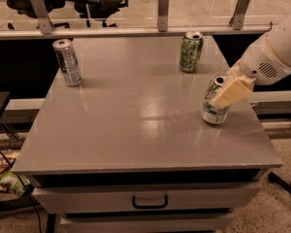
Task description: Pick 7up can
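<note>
The 7up can [211, 114], white with green lettering and a green band near the bottom, stands near the right edge of the grey table [136, 130] and leans slightly. My gripper [219, 97] comes in from the right on a white arm [274, 52]. It is at the can, and its cream-coloured part covers the can's upper front side. The far side of the can is hidden.
An all-green patterned can [191, 51] stands at the back of the table, right of centre. A slim silver-and-dark can [68, 62] stands at the back left. A drawer with a handle [150, 201] is below the tabletop. A rail with metal posts [162, 8] runs behind.
</note>
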Tool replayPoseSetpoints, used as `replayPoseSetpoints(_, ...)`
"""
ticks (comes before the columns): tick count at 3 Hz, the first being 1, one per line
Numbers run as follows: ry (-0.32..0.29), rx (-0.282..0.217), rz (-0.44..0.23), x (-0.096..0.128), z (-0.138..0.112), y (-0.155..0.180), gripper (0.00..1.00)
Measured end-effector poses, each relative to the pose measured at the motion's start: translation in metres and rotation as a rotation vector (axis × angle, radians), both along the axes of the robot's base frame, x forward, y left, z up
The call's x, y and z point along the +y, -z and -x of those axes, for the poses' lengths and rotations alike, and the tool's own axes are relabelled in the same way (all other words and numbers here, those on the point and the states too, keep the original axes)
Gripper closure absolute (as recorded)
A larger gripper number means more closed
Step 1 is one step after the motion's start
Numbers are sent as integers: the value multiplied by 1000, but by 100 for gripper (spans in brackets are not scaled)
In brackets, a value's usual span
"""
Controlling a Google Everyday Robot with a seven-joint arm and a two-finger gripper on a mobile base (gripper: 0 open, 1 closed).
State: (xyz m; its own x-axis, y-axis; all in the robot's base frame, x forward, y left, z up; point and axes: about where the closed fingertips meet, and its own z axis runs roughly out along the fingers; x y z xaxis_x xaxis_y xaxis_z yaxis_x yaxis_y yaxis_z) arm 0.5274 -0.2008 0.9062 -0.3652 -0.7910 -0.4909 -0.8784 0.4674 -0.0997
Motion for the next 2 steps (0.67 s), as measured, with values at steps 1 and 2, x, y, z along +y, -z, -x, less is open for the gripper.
replayPoseSetpoints(1,-13,-4,-14,6,-1,-25,93)
replayPoseSetpoints(2,-65,-28,-60,24,4,-94,100)
